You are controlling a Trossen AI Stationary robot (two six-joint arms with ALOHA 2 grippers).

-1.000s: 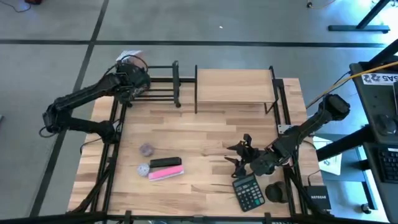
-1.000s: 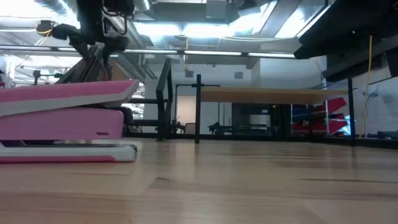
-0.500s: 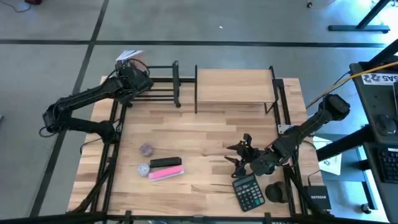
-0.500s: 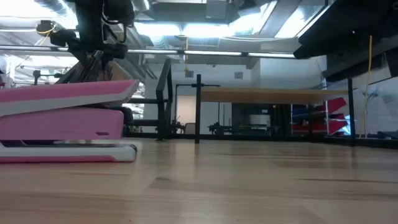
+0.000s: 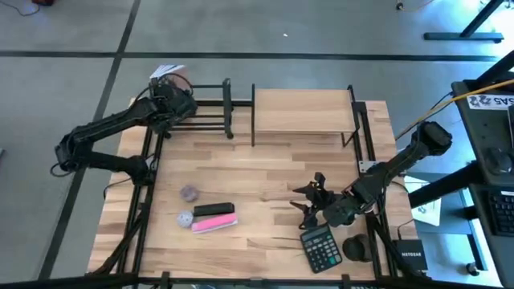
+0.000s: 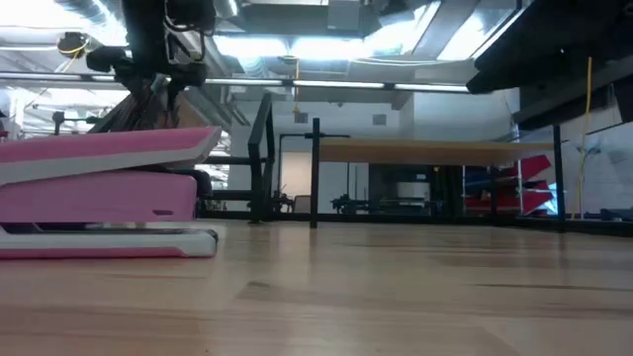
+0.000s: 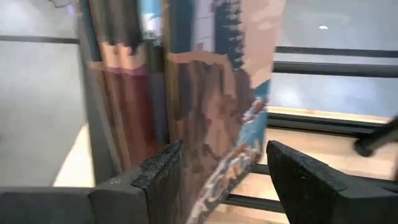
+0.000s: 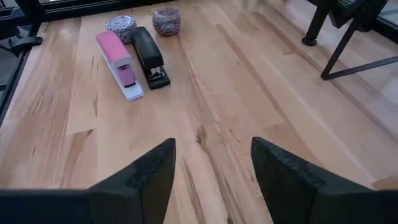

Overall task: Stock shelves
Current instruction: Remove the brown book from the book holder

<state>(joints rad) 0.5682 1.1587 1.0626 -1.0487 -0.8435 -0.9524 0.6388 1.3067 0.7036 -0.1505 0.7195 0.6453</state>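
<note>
My left gripper [image 7: 217, 163] hangs open over the far left end of the low black rack [image 5: 205, 108]. Its fingers stand on either side of a colourful book [image 7: 217, 93], which stands upright in the rack beside darker books [image 7: 124, 93]. The wooden shelf [image 5: 303, 108] stands at the far middle of the table. My right gripper [image 5: 309, 201] hovers open over the near right part of the table with nothing between its fingers. It faces a pink stapler [image 8: 118, 65] and a black stapler [image 8: 149, 56] lying side by side. My left gripper has one finger [image 7: 163, 177] right beside the colourful book's cover [image 7: 193, 155]; I cannot tell whether it touches. The other finger [image 7: 298, 180] stands clear of the book. The fingers come level along the rack, and the book stands on the rack's bars.
Two small jars [image 8: 121, 23] [image 8: 166, 18] sit beyond the staplers. A calculator [image 5: 321, 249] and a round black object [image 5: 357, 249] lie near the right front corner. Bare wood stretches across the table's middle [image 5: 265, 172].
My left gripper has shifted a little toward the table's far edge over the rack's left end.
</note>
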